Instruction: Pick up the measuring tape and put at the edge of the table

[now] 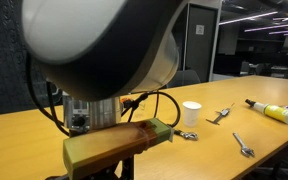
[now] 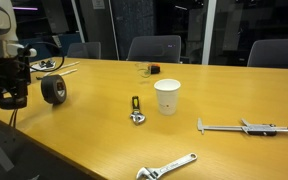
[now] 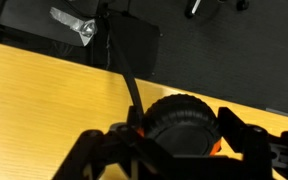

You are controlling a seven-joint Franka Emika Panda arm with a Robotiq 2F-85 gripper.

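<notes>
Items counted: white paper cup (image 2: 167, 96), 1; black tape roll (image 2: 53, 89), 1; caliper (image 2: 239, 127), 1; adjustable wrench (image 2: 169, 167), 1; small black-and-yellow hand tool (image 2: 136, 110), 1; measuring tape (image 3: 184, 125), 1; yellow-and-white tube (image 1: 274, 112), 1.

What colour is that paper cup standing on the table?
Plain white. The cup shows best in an exterior view, against the yellowish-brown wood.

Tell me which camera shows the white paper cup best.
The exterior view where the white paper cup stands whole, upright and unblocked, fairly near. In an exterior view it is smaller and farther off. The wrist view misses it.
</notes>
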